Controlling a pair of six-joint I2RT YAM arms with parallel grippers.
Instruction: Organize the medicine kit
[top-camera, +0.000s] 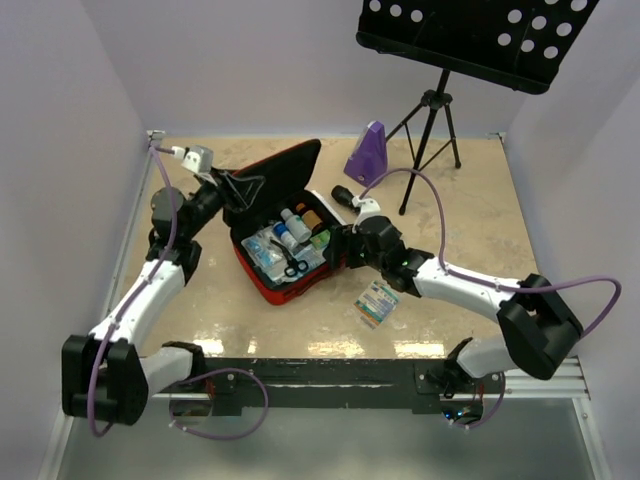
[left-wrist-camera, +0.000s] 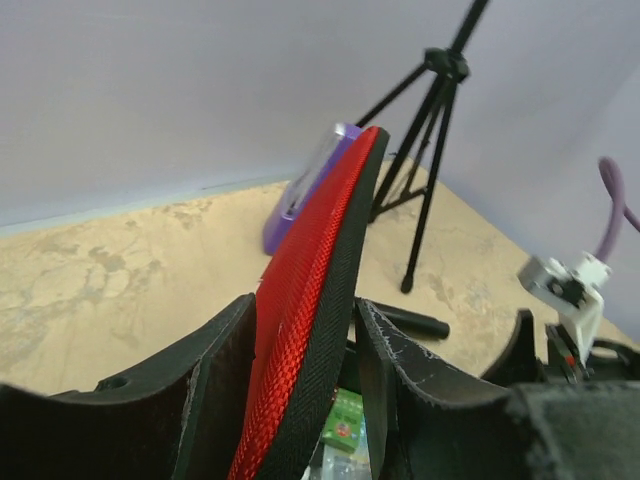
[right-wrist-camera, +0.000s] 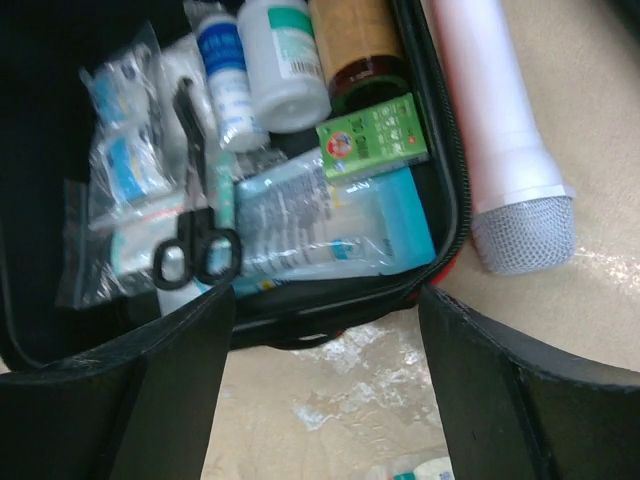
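The red medicine kit (top-camera: 262, 284) lies open mid-desk (top-camera: 480, 220), black lining showing, holding bottles (right-wrist-camera: 283, 60), scissors (right-wrist-camera: 195, 240), packets (right-wrist-camera: 120, 160) and a green box (right-wrist-camera: 372, 135). The left gripper (top-camera: 232, 187) pinches its raised lid (left-wrist-camera: 300, 290); the right gripper (right-wrist-camera: 325, 300) hovers wide open, empty.

Top external: high behind the arm bases (top-camera: 185, 362), looking down over the whole surface (top-camera: 470, 230). Left wrist: close, facing the rear wall (left-wrist-camera: 150, 90). Right wrist: close, looking steeply down. All three share the medicine kit (top-camera: 272, 175).
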